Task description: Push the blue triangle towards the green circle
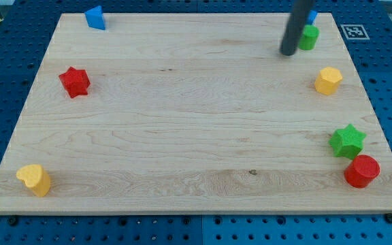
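The bare rod's tip, gripping nothing, rests just beside the green circle at one o'clock; the small, rigid-looking blue triangle at eleven o'clock should slide lightly if pushed on its left face.

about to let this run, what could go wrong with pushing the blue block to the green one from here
My tip sits beside the green circle, so a careless move might knock the target away. The blue triangle lies at the board's top edge, far toward the view's left; a push angled upward could slide it off. A small blue block is partly hidden behind the rod.
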`<state>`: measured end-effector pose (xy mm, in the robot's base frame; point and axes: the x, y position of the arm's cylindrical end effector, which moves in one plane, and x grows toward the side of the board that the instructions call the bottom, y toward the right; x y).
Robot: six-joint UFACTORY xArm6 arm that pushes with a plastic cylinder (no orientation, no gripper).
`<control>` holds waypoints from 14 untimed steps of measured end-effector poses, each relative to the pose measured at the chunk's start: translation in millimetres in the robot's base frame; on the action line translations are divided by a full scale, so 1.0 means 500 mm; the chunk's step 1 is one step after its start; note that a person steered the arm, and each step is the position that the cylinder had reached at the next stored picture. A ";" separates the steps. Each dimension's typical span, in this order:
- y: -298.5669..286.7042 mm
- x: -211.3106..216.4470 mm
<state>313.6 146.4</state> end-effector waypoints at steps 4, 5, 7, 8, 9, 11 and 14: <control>-0.802 -0.052; -0.901 -0.173; -0.878 -0.217; -0.856 -0.245; -0.825 -0.245; -0.649 -0.205; -0.724 -0.175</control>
<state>225.9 -215.6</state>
